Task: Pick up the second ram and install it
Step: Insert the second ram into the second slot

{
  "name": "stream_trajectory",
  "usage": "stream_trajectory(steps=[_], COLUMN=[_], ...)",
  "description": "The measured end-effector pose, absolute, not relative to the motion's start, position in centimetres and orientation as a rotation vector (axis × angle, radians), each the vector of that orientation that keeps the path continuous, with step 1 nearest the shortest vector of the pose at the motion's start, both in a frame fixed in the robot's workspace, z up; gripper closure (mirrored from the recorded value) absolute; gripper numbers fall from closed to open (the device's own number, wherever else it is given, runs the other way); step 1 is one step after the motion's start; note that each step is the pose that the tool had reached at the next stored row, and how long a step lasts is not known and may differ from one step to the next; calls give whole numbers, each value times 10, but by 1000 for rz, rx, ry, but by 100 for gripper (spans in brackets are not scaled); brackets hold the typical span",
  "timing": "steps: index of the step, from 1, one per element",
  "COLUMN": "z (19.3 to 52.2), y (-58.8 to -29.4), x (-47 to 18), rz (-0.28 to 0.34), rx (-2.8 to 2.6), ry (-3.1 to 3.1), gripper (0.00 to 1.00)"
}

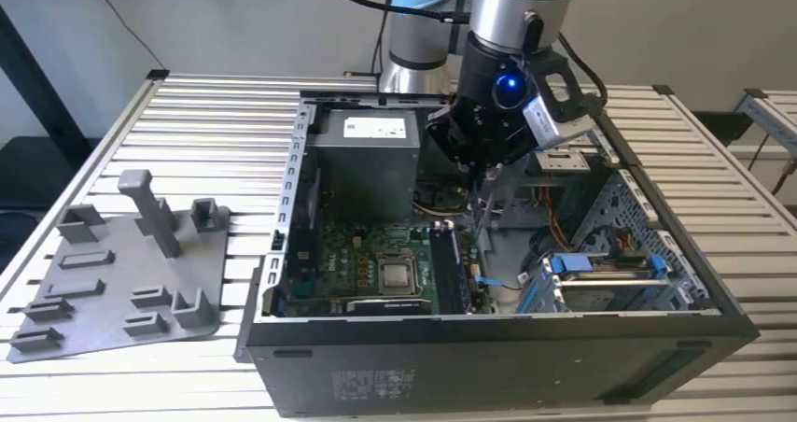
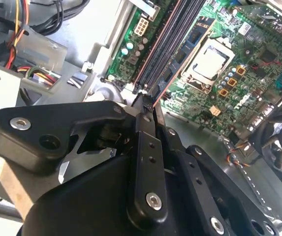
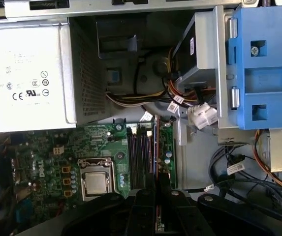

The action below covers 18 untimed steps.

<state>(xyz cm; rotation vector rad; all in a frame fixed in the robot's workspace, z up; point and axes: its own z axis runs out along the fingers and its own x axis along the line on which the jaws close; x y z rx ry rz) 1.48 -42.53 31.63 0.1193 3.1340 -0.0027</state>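
My gripper (image 1: 483, 173) hangs inside the open computer case (image 1: 498, 347), shut on the second ram (image 1: 477, 212). The ram is a thin dark stick held on edge, pointing down toward the motherboard (image 1: 361, 263). In both wrist views the ram (image 3: 155, 147) (image 2: 168, 78) runs out from between the black fingers (image 3: 145, 196) (image 2: 143, 128). It lies along the row of long memory slots (image 3: 138, 155) beside the CPU socket (image 3: 96, 179), at the slot on the side away from the socket. I cannot tell whether its lower edge touches the slot.
A grey plastic tray (image 1: 125, 282) with upright pegs lies on the slatted table at the exterior view's left. Inside the case are the power supply (image 1: 361, 156), a blue drive caddy (image 1: 604, 265) and loose cables (image 3: 145, 98) close to the slots.
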Motion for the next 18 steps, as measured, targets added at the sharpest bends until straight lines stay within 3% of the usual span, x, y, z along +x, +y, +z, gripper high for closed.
stream_trajectory(steps=[18], z=[287], y=[-433], x=[7], rz=[-2], rx=[37], ry=[3142], gripper=[86])
